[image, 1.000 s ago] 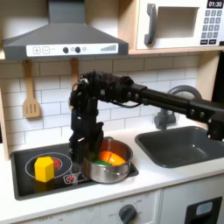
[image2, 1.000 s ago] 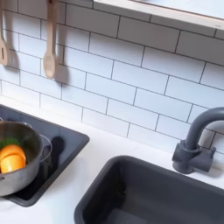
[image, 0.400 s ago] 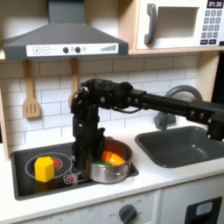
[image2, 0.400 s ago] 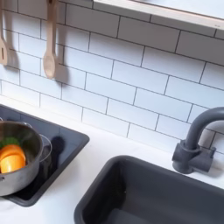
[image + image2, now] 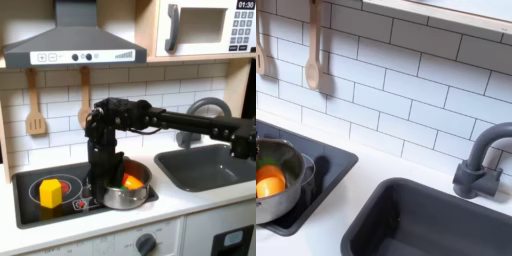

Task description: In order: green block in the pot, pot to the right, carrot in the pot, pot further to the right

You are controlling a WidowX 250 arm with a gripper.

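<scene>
The silver pot stands on the right part of the black stovetop, and its right side shows at the second exterior view's left edge. The orange carrot lies inside it. A bit of green shows behind the carrot; I cannot tell whether it is the green block or the carrot's top. My gripper hangs low at the pot's left rim in the first exterior view. Its fingers are dark against the stove, so their state is unclear.
A yellow block sits on the stovetop left of the pot. A dark sink with a grey faucet lies to the right. Wooden utensils hang on the tiled wall.
My gripper has come down and shifted slightly right, to the pot's left rim. The pot and carrot have barely moved.
</scene>
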